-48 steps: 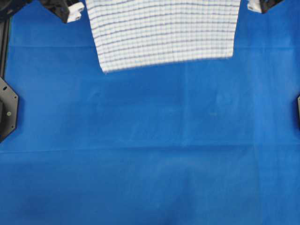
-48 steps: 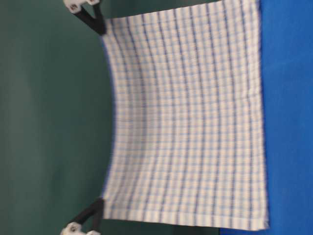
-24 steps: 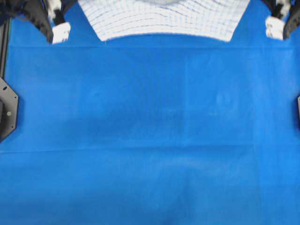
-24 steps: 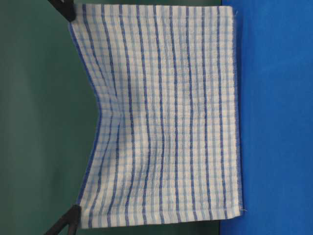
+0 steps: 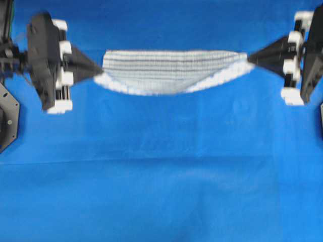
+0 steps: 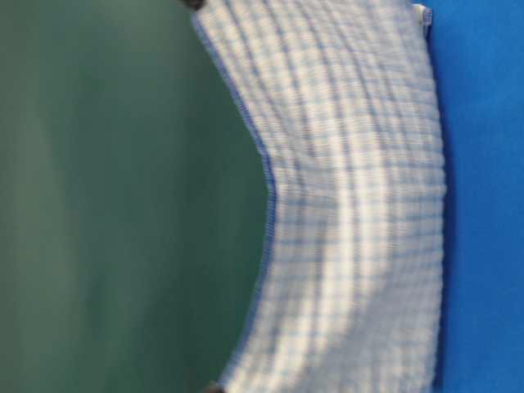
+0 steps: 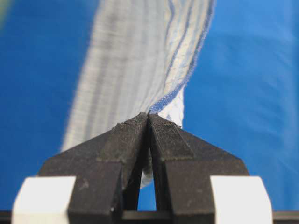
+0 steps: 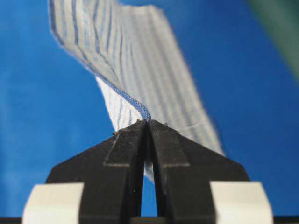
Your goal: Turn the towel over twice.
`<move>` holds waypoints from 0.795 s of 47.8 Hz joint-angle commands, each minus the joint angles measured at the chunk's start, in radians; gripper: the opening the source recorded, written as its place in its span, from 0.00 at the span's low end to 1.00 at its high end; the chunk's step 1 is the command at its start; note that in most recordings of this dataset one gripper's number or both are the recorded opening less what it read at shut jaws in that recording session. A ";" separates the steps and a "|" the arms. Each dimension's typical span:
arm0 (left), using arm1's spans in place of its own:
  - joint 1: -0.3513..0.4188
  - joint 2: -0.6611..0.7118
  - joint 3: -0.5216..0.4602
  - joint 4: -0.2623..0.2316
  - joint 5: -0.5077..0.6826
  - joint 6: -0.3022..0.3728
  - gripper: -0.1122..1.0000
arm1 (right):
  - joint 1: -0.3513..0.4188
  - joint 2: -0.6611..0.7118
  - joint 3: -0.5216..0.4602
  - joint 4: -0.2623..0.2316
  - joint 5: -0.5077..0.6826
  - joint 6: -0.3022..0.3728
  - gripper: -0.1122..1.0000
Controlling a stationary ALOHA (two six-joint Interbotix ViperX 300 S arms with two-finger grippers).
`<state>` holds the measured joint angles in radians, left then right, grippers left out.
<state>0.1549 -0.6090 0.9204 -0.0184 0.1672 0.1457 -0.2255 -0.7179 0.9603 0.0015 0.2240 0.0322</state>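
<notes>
On the left of the overhead view, the left gripper pointed its black, pointy tips toward the middle. Its jaws were squeezed together on one corner of the towel. In the left wrist view the two dark fingers looked rough and grainy, like hard plastic, and they met in a sharp wedge with the towel's blue hem pinched between them. White blocks sat at the base of the fingers. The towel was a soft, woven cloth, white with thin dark-blue and light-blue stripes. It hung in the air between the two grippers, stretched across from one to the other, and its middle sagged down in a curve like a hammock. It was above the far part of the blue tablecloth, which looked smooth and flat with a few faint fold lines. In the table-level view the towel was blurry and its upper edge dipped in a round curve. On the right, the right gripper also had its black jaws pinched tight on the other corner of the towel, with the hem caught between its fingers.
</notes>
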 commanded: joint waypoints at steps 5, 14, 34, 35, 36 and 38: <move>-0.115 0.029 0.025 -0.003 -0.002 -0.055 0.11 | 0.123 0.020 0.018 0.005 -0.005 0.051 0.15; -0.189 0.104 0.049 -0.003 -0.020 -0.144 0.11 | 0.238 0.087 0.048 0.003 -0.028 0.126 0.15; -0.360 0.298 0.057 -0.005 -0.164 -0.207 0.11 | 0.446 0.279 0.063 0.003 -0.135 0.250 0.15; -0.367 0.302 0.055 -0.005 -0.164 -0.210 0.11 | 0.454 0.285 0.063 0.005 -0.140 0.255 0.15; -0.373 0.305 0.054 -0.006 -0.164 -0.215 0.11 | 0.460 0.291 0.063 0.005 -0.146 0.262 0.15; -0.382 0.310 0.052 -0.005 -0.166 -0.225 0.11 | 0.474 0.302 0.063 0.003 -0.156 0.275 0.15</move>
<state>-0.2071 -0.3007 0.9910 -0.0215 0.0138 -0.0690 0.2240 -0.4280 1.0354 0.0031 0.0951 0.2930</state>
